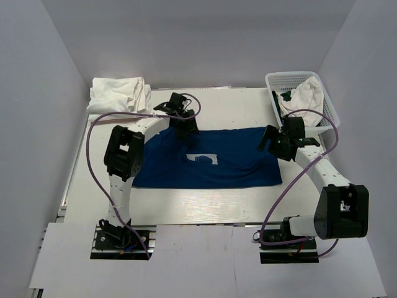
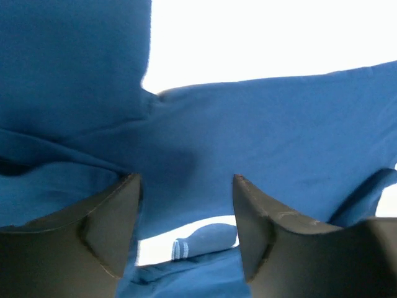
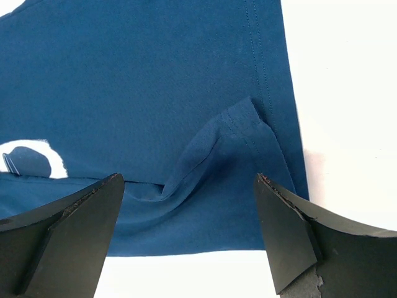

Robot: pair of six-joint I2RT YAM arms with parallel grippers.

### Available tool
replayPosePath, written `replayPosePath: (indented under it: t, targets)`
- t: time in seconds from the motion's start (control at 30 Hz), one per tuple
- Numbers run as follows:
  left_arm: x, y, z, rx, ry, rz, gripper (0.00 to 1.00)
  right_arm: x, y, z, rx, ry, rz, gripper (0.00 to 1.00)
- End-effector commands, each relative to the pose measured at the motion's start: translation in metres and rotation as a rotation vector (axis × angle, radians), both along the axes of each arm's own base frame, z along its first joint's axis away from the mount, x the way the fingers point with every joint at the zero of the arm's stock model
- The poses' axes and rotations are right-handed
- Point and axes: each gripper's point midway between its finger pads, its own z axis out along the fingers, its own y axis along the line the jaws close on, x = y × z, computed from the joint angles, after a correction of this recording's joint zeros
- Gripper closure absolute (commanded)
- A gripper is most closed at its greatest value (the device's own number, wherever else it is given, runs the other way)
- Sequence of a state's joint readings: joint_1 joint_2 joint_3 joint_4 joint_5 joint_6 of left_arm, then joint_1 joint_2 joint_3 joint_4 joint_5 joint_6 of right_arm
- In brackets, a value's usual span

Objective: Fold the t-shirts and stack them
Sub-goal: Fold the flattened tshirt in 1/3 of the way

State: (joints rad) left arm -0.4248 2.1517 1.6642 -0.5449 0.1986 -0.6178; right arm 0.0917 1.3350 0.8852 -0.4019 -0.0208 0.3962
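Navy t-shirt (image 1: 239, 155) lies spread flat across the middle of the table (image 1: 205, 205), with its pale print (image 1: 202, 159) facing up near the centre. My left gripper (image 2: 186, 177) is at the shirt's far edge, close above the cloth. Its jaws are apart, with nothing between the fingers (image 2: 105, 223). Rumpled blue folds and a sliver of the print show through the gap. My right gripper (image 3: 189, 177) is over the shirt's right-hand edge with its jaws spread wide and nothing clamped. Under that gap a stitched hem (image 3: 245, 115) is turned up into a small ridge, and bare table shows just beyond it. From the top view I cannot tell whether either gripper touches the cloth. A pile of white t-shirts (image 1: 119, 94) sits at the far left corner of the table, well apart from the navy one. One more white t-shirt (image 1: 304, 94) lies bunched inside the basket (image 1: 333, 115) at the far right.
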Motion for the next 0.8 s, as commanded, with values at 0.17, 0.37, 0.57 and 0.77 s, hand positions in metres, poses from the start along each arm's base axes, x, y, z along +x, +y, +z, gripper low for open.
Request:
replayPosePath:
  t: [0.17, 0.37, 0.57, 0.77]
  targets:
    - [0.011, 0.016, 0.077, 0.047, -0.201, 0.076, 0.0, 0.003, 0.005, 0.0, 0.003, -0.008, 0.047, 0.1]
    - [-0.022, 0.057, 0.064, 0.162, -0.129, 0.166, 0.0, 0.003, 0.007, -0.003, 0.011, -0.002, 0.061, 0.1]
    - [-0.067, 0.045, 0.029, 0.116, 0.005, 0.081, 0.0, 0.002, 0.006, -0.006, -0.001, 0.006, 0.075, 0.1]
    - [-0.082, 0.031, 0.008, 0.102, 0.058, 0.05, 0.0, 0.0, 0.007, -0.011, 0.003, 0.014, 0.084, 0.1]
